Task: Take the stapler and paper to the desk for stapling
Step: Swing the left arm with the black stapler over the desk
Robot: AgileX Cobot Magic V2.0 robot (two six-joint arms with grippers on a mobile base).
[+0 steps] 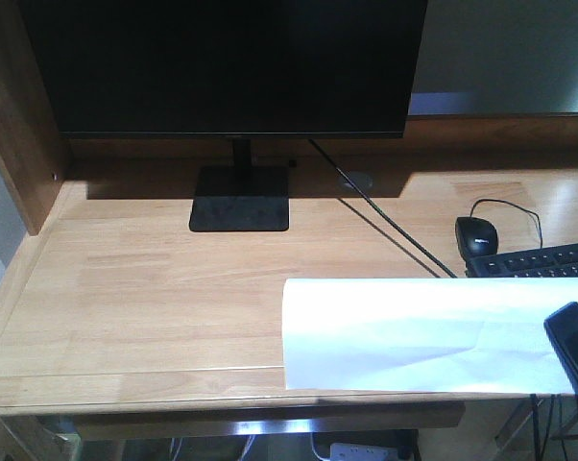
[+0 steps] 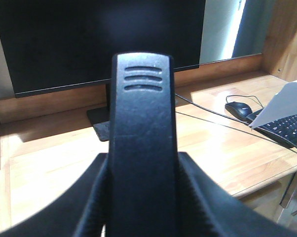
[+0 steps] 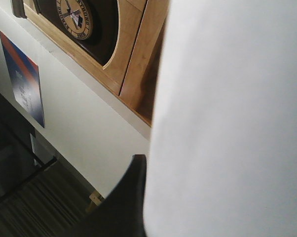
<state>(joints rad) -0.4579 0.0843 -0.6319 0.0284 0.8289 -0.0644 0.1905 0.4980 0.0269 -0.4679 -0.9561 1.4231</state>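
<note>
Paper (image 1: 414, 331) in right claw (image 1: 571, 334), over desk (image 1: 155, 288)

Straight ahead of the jaws of the left gripper (image 2: 144, 202) stands a dark monitor (image 2: 89, 39) on a flat black foot (image 1: 239, 200), backed by a pale wall (image 1: 500, 48). It sits on the light-wood desk (image 1: 155, 288) of joined planks, with a raised wooden side panel (image 1: 15, 106) off to their left. Light falls bright on the planks right of those jaws, and the screen throws a band of shadow along the back. Beyond the jaws of the right gripper (image 1: 572, 341) I see a cream wall (image 3: 89, 113), a wooden frame (image 3: 133, 54) around a dark panel with a round emblem (image 3: 74, 17), and a blue-and-red poster (image 3: 22, 79) further left.
</note>
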